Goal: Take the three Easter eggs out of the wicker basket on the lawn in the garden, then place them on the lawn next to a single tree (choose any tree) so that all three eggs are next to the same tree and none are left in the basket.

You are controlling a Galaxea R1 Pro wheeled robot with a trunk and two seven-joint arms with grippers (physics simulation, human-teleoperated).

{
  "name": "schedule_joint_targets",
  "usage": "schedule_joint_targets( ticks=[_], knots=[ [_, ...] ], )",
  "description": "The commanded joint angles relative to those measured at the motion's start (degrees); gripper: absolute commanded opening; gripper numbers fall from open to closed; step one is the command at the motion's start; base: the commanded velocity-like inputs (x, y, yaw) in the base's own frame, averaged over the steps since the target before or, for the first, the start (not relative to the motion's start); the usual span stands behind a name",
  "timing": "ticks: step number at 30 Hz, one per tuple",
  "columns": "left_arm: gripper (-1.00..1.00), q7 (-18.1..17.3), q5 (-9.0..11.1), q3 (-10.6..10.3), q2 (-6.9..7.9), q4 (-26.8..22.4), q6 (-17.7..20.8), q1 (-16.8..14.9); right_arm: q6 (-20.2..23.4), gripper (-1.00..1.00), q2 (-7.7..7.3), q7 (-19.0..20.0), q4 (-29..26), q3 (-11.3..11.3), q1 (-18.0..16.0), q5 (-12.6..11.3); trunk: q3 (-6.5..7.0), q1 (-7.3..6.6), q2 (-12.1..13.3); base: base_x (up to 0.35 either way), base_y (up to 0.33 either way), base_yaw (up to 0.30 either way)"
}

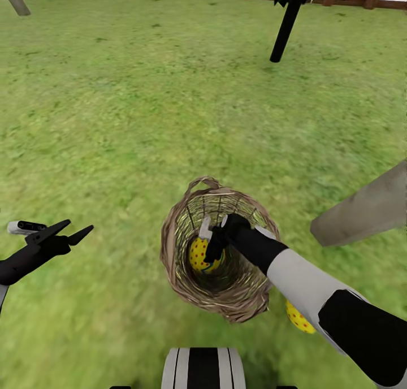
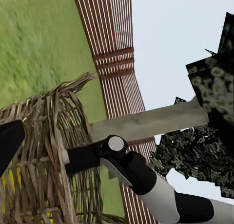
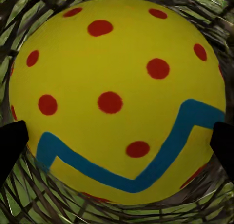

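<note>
Inside the round brown wicker basket (image 1: 220, 247), the right gripper (image 1: 208, 243) fingers straddled a smooth, probably slippery yellow red-dotted egg (image 1: 199, 254) at its widest girth, whether clamped I cannot tell; left gripper (image 1: 72, 232) gaped empty.

The wicker basket (image 1: 169, 253) is rough, open-weave brown cane. The egg (image 3: 117, 99) inside looks smooth and matt, like painted plastic. The lawn (image 1: 141, 106) is short, coarse grass. The fence (image 2: 114, 53) is slatted wood. The right end effector (image 1: 210, 243) looks like matt black plastic.
</note>
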Motion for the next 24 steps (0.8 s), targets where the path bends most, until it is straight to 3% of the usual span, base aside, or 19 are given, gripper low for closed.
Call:
schedule_joint_targets(
  ticks=[1, 2, 4, 6, 10, 15, 17, 20, 24],
  knots=[
    [1.0, -0.2, 0.0, 0.0, 0.04, 0.0, 0.6, 0.0, 1.3, -1.0, -0.09, 0.4, -1.5, -0.1, 0.0, 0.5, 0.19, -0.03, 0.0, 0.0, 0.0, 0.0],
    [1.0, -0.2, 0.0, 0.1, 0.06, 0.0, 0.6, 0.0, 2.5, -1.0, -0.21, 0.3, -2.3, -1.3, 0.0, 0.5, 0.41, -0.06, 0.0, 0.0, 0.0, 0.0],
    [1.0, -0.2, -0.1, 0.0, 0.06, 0.2, 0.6, 0.0, 3.2, -1.0, -0.52, 0.4, -2.8, -5.7, 0.0, 0.5, 0.86, -0.11, 0.0, 0.0, 0.0, 0.0],
    [1.0, -0.2, -0.1, 0.0, 0.09, 0.2, 0.6, 0.0, 3.4, -1.0, -0.68, 0.5, -2.9, -7.5, 0.0, 0.5, 1.3, -0.16, 0.1, 0.0, 0.0, 0.0],
    [1.0, -0.2, -0.1, 0.2, 0.63, 0.2, 0.6, 0.0, 3.6, -1.0, -1.16, 0.5, -2.9, -8.0, 0.1, 0.5, 2.18, -0.26, 0.1, 0.0, 0.0, 0.0],
    [1.0, -0.2, -0.1, 0.2, 0.76, 0.2, 0.6, 0.0, 4.0, -1.0, -3.66, 0.7, -3.0, -9.3, 0.4, 0.3, 3.29, -0.39, 0.2, -0.018, -0.014, 0.0],
    [1.0, -0.1, -0.1, 0.2, 0.78, 0.1, 0.6, 0.0, 8.1, -1.0, -4.94, 0.8, -3.2, -9.8, 0.6, 0.0, 3.74, -0.44, 0.2, -0.163, -0.14, 0.0],
    [1.0, -0.1, -0.1, 0.2, 0.77, 0.3, 0.6, 0.0, 10.1, -1.0, -5.4, 0.9, -5.8, -9.9, 0.7, -0.1, 4.4, -0.52, 0.3, -0.043, -0.037, 0.0],
    [1.0, -0.1, -0.1, 0.1, 0.77, 0.2, 0.6, 0.0, 10.6, -1.0, -5.35, 1.1, -7.0, -12.4, 1.2, -0.9, 5.29, -0.62, 0.3, -0.102, -0.002, 0.0]
  ],
)
